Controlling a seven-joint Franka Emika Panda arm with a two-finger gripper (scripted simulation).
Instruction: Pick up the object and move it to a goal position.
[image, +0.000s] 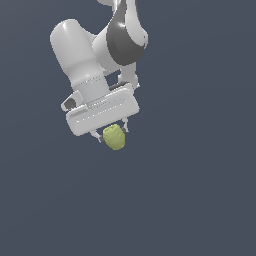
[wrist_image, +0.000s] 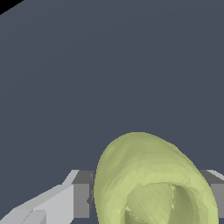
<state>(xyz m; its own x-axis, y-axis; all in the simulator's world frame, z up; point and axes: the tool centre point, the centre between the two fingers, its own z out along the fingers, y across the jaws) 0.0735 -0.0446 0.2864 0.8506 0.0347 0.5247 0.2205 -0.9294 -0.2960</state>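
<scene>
One object (image: 114, 137) is in the scene: a small yellow-green, lumpy, roundish fruit-like thing, sitting between the two short fingers of the claw (image: 110, 134) and touching both. In the exterior view it hangs just under the broad white claw body, a little toward that view's right of the body's middle, and it is narrower than the body. About half of it juts out past the fingertips. The wrist view shows the same object (wrist_image: 153, 183) very close, its hollowed, dimpled end turned to the camera, with a grey finger pad (wrist_image: 81, 199) pressed against one flank and a second pad showing at the other flank. So the claw is closed down to the fruit's width and has it gripped.

There is one arm (image: 95, 50). Its thick white links come in from the upper part of the exterior view, bend at a dark grey joint, and end in the wrist, which is tilted so the claw points down and slightly toward that view's right. Everything behind is flat dark blue-grey surface; whether the object touches it cannot be told.
</scene>
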